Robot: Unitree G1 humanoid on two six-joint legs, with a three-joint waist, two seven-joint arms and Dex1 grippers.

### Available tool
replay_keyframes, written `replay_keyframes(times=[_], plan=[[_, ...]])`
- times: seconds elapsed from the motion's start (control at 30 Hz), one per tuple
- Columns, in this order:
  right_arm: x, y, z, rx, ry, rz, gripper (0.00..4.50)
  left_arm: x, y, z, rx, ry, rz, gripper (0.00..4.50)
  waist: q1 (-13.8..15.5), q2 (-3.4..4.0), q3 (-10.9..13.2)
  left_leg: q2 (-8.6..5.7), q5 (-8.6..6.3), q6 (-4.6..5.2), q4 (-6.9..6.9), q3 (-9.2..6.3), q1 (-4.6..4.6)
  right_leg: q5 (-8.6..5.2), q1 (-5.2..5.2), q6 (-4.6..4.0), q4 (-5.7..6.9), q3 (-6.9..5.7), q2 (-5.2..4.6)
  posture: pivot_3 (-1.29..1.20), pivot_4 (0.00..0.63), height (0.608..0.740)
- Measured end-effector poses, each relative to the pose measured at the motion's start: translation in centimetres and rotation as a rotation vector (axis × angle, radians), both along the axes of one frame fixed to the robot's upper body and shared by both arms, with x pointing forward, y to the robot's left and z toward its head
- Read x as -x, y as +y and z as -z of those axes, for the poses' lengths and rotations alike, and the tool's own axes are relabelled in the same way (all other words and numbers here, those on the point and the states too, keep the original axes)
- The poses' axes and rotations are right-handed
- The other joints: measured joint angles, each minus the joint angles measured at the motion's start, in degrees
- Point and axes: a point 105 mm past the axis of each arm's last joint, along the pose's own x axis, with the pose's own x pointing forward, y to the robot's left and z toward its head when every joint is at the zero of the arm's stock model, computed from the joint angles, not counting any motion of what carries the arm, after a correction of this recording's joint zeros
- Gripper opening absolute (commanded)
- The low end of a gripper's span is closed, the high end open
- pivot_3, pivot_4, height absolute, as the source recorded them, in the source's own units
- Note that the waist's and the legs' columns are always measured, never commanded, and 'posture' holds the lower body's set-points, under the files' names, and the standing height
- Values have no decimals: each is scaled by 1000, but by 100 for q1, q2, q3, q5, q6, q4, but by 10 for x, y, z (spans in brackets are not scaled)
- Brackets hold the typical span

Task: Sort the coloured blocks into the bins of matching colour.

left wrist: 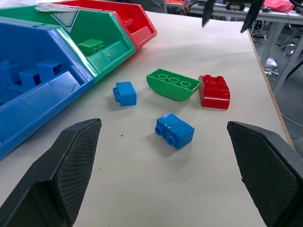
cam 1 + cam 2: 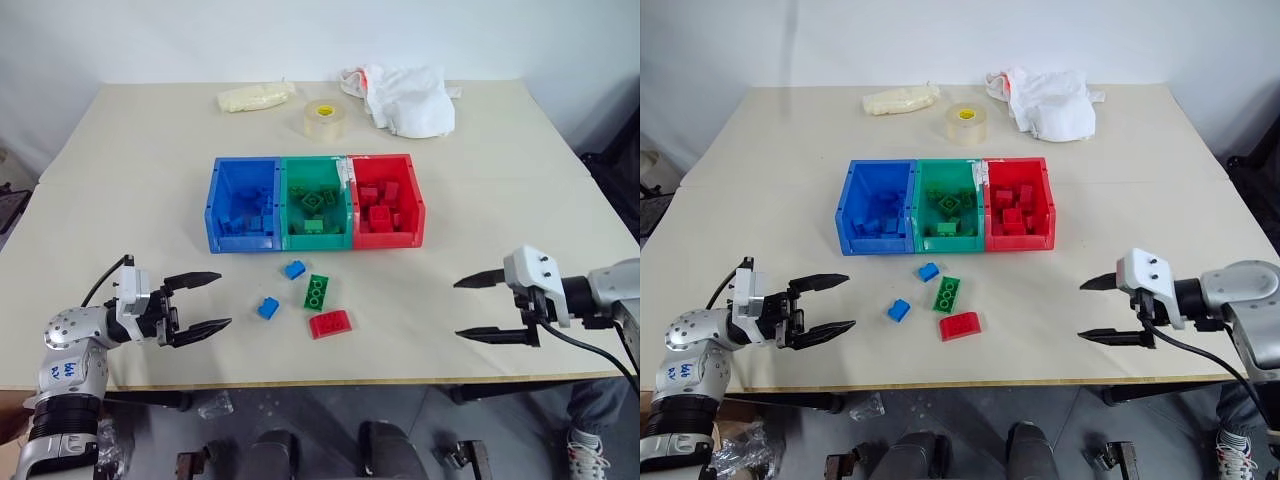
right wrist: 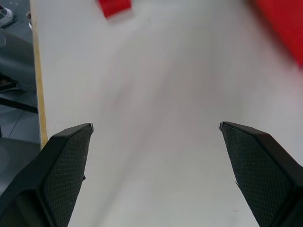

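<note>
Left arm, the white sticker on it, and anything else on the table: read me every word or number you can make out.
Sticker on the left arm: blue handwriting, too small to read.
Label on the green bin: a triangle sign, no readable words.
Tape roll, blocks, cloth: no text.

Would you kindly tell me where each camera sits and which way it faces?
Left eye view: on the head, looking forward and down at the table, bins and both arms.
Right eye view: its stereo twin; same scene.
Left wrist view: on the left wrist, looking along the open left gripper at four loose blocks.
Right wrist view: on the right wrist, looking along the open right gripper at bare tabletop.
Shared: both wrist views show the red block.
</note>
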Motion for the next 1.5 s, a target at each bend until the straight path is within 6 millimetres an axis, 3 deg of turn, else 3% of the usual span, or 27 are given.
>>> replay_keyframes(times=[0.07,0.23,0.37,0.53,0.67,0.87,1.0,1.17,1.33,1.4,1.5], plan=[[-1,21,0,-19,-10,-53,4485,0,0,-1,0,-4,-1,4500,10,0,0,-1,0,0,0,-5,-1,0,-1,0,0,-1,-1,0,150,740],[-5,78,23,-43,29,-169,4485,2,2,-1,-2,-9,-8,4500,20,0,0,-11,0,0,0,-11,-3,0,-2,0,2,-1,-9,0,150,740],[-13,110,39,-28,37,-227,4485,7,0,1,-11,-12,-3,4500,20,-1,0,-12,0,0,1,-17,-3,0,-3,0,4,-4,-8,0,150,740],[-18,136,55,-28,59,-269,4485,13,-2,2,-17,-20,-18,4500,-5,0,0,-12,0,0,-1,-20,-3,0,-3,0,5,-7,-7,0,150,740],[-21,147,57,-44,51,-282,3529,17,-3,4,-16,-14,-31,4500,-6,0,0,-10,0,0,-2,-22,-2,0,-3,0,5,-8,-5,0,150,740],[-19,148,54,-46,40,-294,1510,19,-4,5,-16,-12,-41,4500,-2,0,0,-12,0,0,-2,-24,-3,0,-3,0,5,-9,-6,0,150,740],[-15,144,41,-95,21,-281,1474,18,-4,4,-13,-15,-41,4500,3,0,0,-12,0,0,-2,-24,-3,0,-2,0,5,-9,-7,0,150,740],[-26,126,2,-181,-57,-180,1474,16,-6,2,-8,-22,-35,4500,9,-1,0,-13,0,0,-1,-22,-3,0,-1,0,4,-8,-7,0,150,740],[-72,99,-55,-227,-249,1,1474,11,-10,-3,-2,-40,-7,4500,-9,0,0,-9,0,0,-4,-18,-2,0,-4,0,4,-7,-4,0,150,740],[-93,87,-69,-223,-308,82,1474,6,-12,-4,7,-42,-4,4500,-15,0,0,-9,0,0,-7,-16,-2,0,-6,-1,6,-8,-2,0,150,740],[-128,69,-73,-179,-356,225,2458,2,-18,-4,23,-48,17,4500,-28,-1,0,-13,0,0,-8,-14,-4,0,-7,0,5,-9,-4,0,150,740]])
